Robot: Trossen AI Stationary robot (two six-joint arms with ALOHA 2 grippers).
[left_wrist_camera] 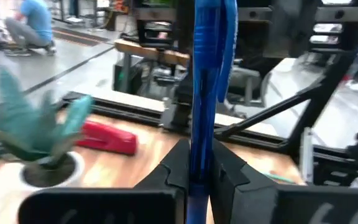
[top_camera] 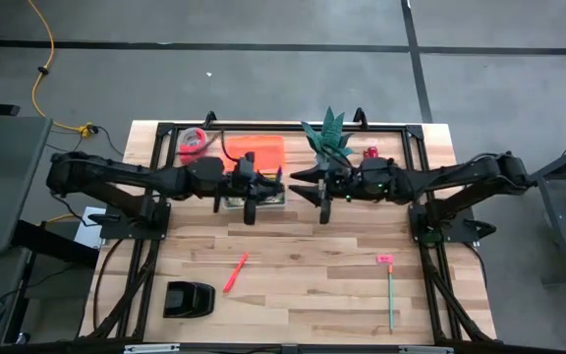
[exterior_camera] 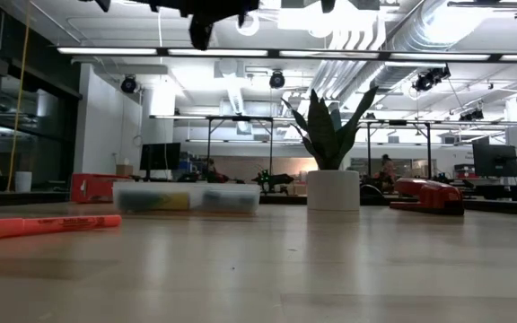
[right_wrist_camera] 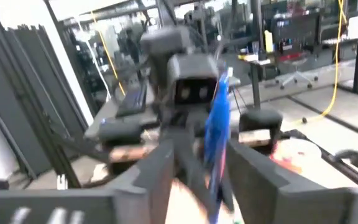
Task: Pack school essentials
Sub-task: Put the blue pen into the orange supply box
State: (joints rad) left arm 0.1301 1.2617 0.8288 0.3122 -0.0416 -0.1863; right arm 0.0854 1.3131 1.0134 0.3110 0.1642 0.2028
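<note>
The left gripper (left_wrist_camera: 197, 171) is pinching the blue pen (left_wrist_camera: 207, 81) between its fingers (left_wrist_camera: 173, 168), the pen standing upright and filling the centre of the left wrist view. In the high view this gripper (top_camera: 251, 209) is sitting just left of centre, over the clear bin (top_camera: 263, 195) near the upper middle of the frame.

The right gripper (right_wrist_camera: 197, 168) is facing it at close range, fingers (right_wrist_camera: 157, 168) partly open with the pen (right_wrist_camera: 216, 149) between them but not clamped. In the high view it (top_camera: 322, 204) is hanging just right of centre, beside the plant (top_camera: 330, 138).

The pen looks light, stiff and smooth — likely to twist or slip if pinched near one end, so a hold around the mid-barrel would be safest, and a handover needs one grip firm before the other lets go.

Elsewhere on the table: an orange-red stick (top_camera: 236, 272) is lying lower centre-left, and the teal pencil (top_camera: 391, 300) with the pink eraser (top_camera: 384, 260) just above it lower right — all thin and light, best pinched across their middles. In the low view the stick (exterior_camera: 43, 226) is showing at the left edge.
</note>
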